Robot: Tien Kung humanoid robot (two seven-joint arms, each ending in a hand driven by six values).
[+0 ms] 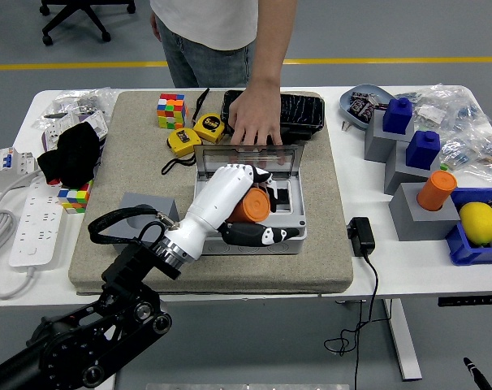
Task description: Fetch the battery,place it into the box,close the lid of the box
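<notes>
My left hand [258, 213] is shut on an orange cylindrical battery [251, 206] and hovers over the open cavity of the grey box [288, 213] in the middle of the mat. The box's clear lid [250, 158] stands upright at the back. A person's hand [254, 120] rests on the lid's top edge, holding it open. The grey block [139, 210] with a round socket stands to the left of the box, with nothing in it. My white forearm hides most of the box's left half.
Two yellow tape measures [183, 140] and a colour cube [170, 110] lie behind the box, with a black case [299, 108] beside them. A black adapter [360, 235] lies right of the mat. Grey blocks with blue and orange parts [435, 190] and a lemon [478, 222] fill the right side.
</notes>
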